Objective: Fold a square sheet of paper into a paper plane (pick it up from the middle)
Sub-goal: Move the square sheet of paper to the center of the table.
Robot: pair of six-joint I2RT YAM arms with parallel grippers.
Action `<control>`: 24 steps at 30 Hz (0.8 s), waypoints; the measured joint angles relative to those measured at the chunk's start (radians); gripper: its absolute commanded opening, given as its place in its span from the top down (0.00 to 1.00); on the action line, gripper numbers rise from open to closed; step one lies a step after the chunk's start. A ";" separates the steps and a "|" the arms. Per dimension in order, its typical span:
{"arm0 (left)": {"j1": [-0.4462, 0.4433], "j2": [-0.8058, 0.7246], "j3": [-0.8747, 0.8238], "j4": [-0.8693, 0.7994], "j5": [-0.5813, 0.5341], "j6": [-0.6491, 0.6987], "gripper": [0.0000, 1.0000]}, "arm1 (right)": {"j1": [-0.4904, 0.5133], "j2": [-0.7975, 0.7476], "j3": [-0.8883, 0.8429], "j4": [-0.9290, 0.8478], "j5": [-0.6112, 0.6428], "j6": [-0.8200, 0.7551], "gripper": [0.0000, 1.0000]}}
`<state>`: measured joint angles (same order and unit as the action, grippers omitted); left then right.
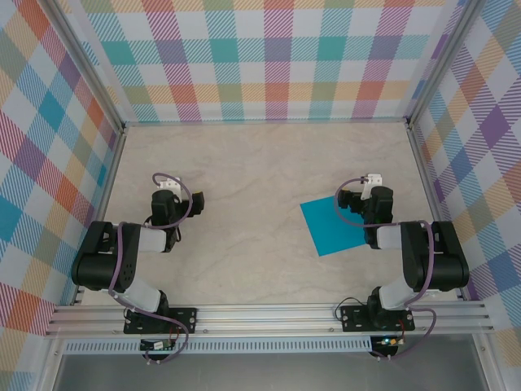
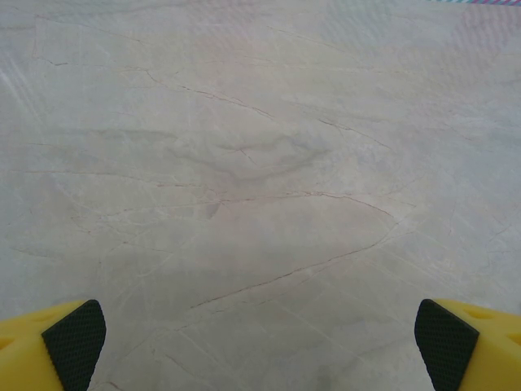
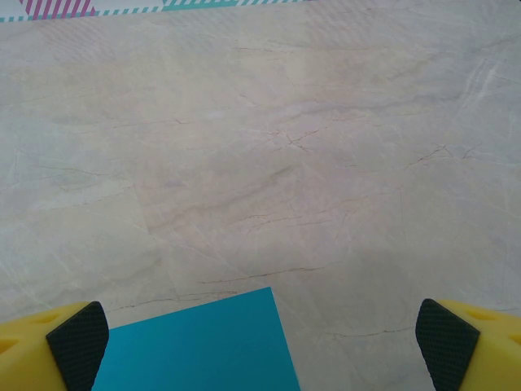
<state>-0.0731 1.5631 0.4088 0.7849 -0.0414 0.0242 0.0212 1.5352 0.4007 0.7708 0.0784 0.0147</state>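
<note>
The square sheet of paper (image 1: 332,227) is teal-blue and lies flat on the marble table, right of centre, partly under the right arm. One corner of the sheet (image 3: 203,346) shows in the right wrist view, low and left of middle. My right gripper (image 3: 260,342) hovers open above that corner, its yellow fingers with black pads (image 3: 77,342) wide apart and nothing between them. Seen from above, the right gripper (image 1: 352,204) sits over the sheet's far right part. My left gripper (image 2: 260,342) is open over bare table, well left of the sheet, also seen from the top (image 1: 173,208).
The marble tabletop (image 1: 260,163) is fenced by checked walls (image 1: 269,57) at the back and both sides. An aluminium rail (image 1: 269,318) carrying both arm bases runs along the near edge.
</note>
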 measured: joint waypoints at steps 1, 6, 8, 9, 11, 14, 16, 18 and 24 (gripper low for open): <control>0.000 0.000 0.000 0.000 0.000 0.000 0.00 | 0.000 0.000 0.000 0.000 0.000 0.000 0.00; 0.000 0.000 0.000 0.000 0.000 0.000 0.00 | 0.000 0.000 0.000 0.000 0.000 0.000 0.00; 0.000 0.000 0.000 0.000 0.000 0.000 0.00 | 0.000 0.000 0.000 0.000 0.000 0.000 0.00; 0.000 0.000 0.000 0.000 0.000 0.000 0.00 | 0.000 0.000 0.000 0.000 0.000 0.000 0.00; 0.000 0.000 0.000 0.000 0.000 0.000 0.00 | 0.000 0.000 0.000 0.000 0.000 0.000 0.00; 0.000 0.000 0.000 0.000 0.000 0.000 0.00 | 0.000 0.000 0.000 0.000 0.000 0.000 0.00; 0.000 0.000 0.000 0.000 0.000 0.000 0.00 | 0.000 0.000 0.000 0.000 0.000 0.000 0.00; 0.000 0.000 0.000 0.000 0.000 0.000 0.00 | 0.000 0.000 0.000 0.000 0.000 0.000 0.00; 0.000 0.000 0.000 0.000 0.000 0.000 0.00 | 0.000 -0.002 0.000 -0.002 -0.055 -0.010 0.00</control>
<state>-0.0731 1.5631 0.4088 0.7849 -0.0410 0.0242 0.0212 1.5337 0.4007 0.7692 0.0238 0.0051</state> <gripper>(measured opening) 0.999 0.997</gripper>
